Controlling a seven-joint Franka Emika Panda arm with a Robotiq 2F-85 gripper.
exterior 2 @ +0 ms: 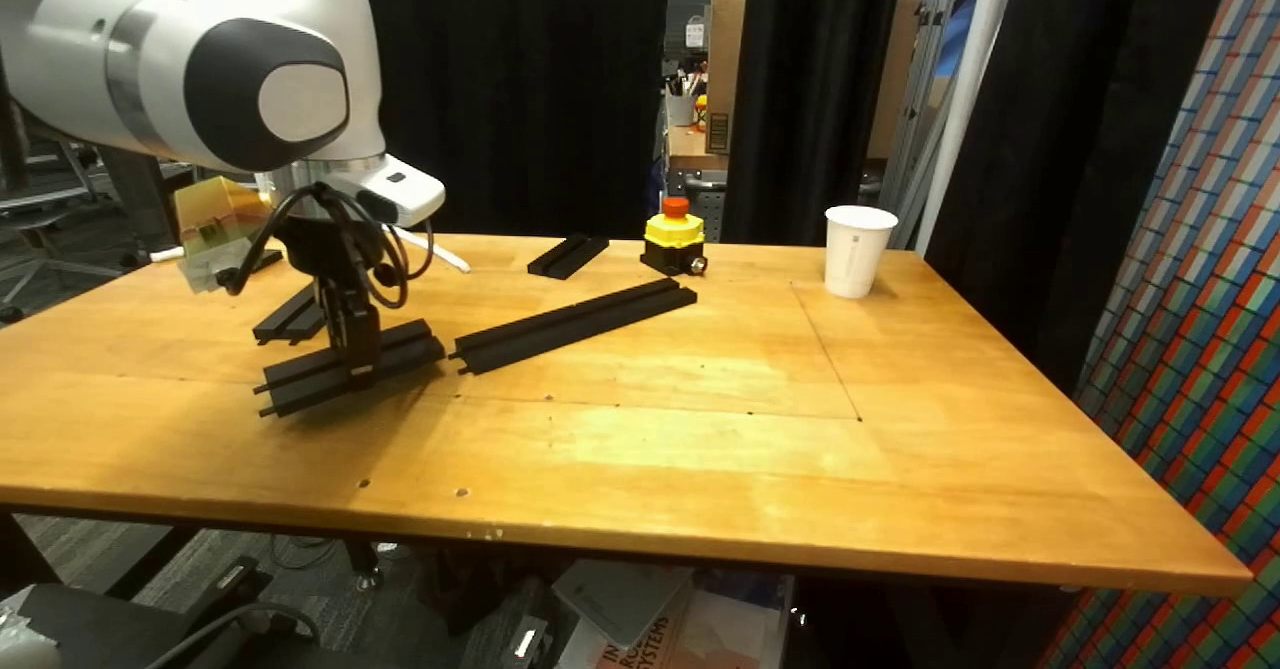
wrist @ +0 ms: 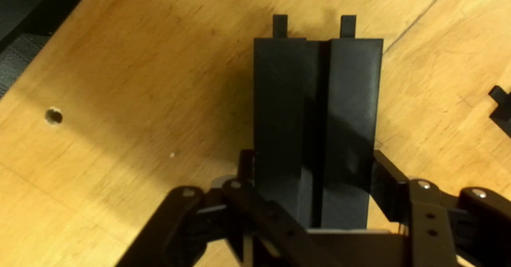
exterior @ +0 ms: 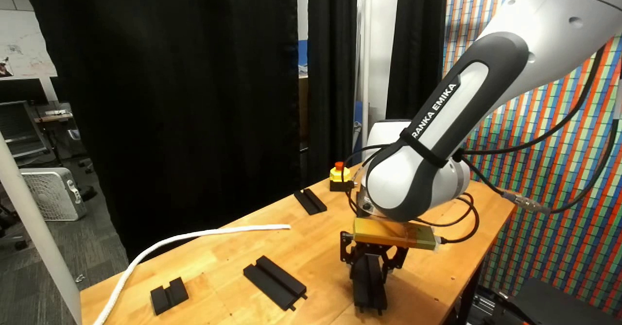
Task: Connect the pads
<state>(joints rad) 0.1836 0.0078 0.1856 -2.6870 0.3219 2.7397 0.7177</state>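
My gripper [wrist: 313, 171] is shut across a ridged black pad [wrist: 279, 99], its fingers pressing both long sides. Two small pegs jut from this pad's end away from me in the wrist view. In an exterior view the held pad [exterior 2: 405, 346] seems to sit slightly above the table, with its plain end close to the pegged end of a long black pad [exterior 2: 575, 324]; a small gap shows between them. Other pads lie loose: a mid-sized one [exterior: 275, 282], a short one [exterior: 169, 296] and one farther back [exterior: 310, 201]. The arm hides the long pad in an exterior view.
A yellow emergency stop with a red button [exterior 2: 674, 234] stands beyond the long pad. Farther right is a white paper cup [exterior 2: 857, 254]. A white cord [exterior: 194, 235] lies partway across the table. Cables [exterior: 474, 218] loop beside the wrist. The wooden table's front edge [exterior 2: 640, 549] is near.
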